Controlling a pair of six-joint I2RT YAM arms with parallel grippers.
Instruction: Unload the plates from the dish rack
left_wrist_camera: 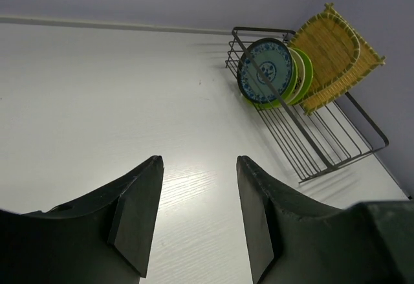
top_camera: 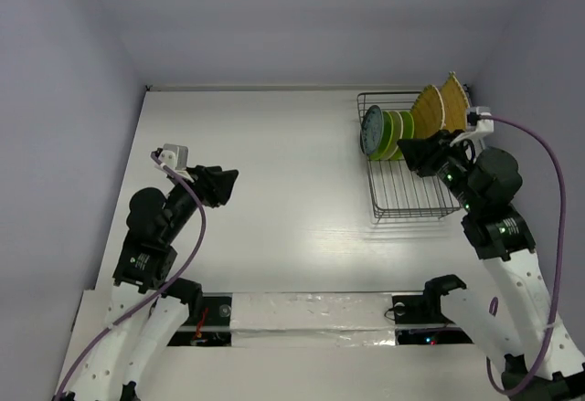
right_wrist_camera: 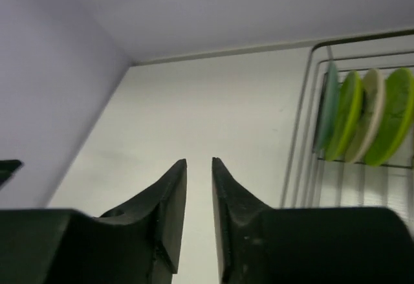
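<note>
**Speaker A:** Where are the plates found?

**Speaker B:** A teal-grey round plate (top_camera: 372, 131), lime green round plates (top_camera: 395, 129), a cream round plate (right_wrist_camera: 374, 112) and two woven straw-yellow squarish plates (top_camera: 441, 104) are stood on edge in a dark wire dish rack (top_camera: 416, 198). The rack is set at the far right corner of the white table (top_camera: 274, 163).

**Speaker A:** And the grippers?

**Speaker B:** The right gripper (top_camera: 409, 153) is held over the rack, just beside the round plates, jaws narrowly parted, nothing gripped. The left gripper (top_camera: 230, 182) is seen near the table's left edge, well apart from the rack, jaws wide, empty.
</note>
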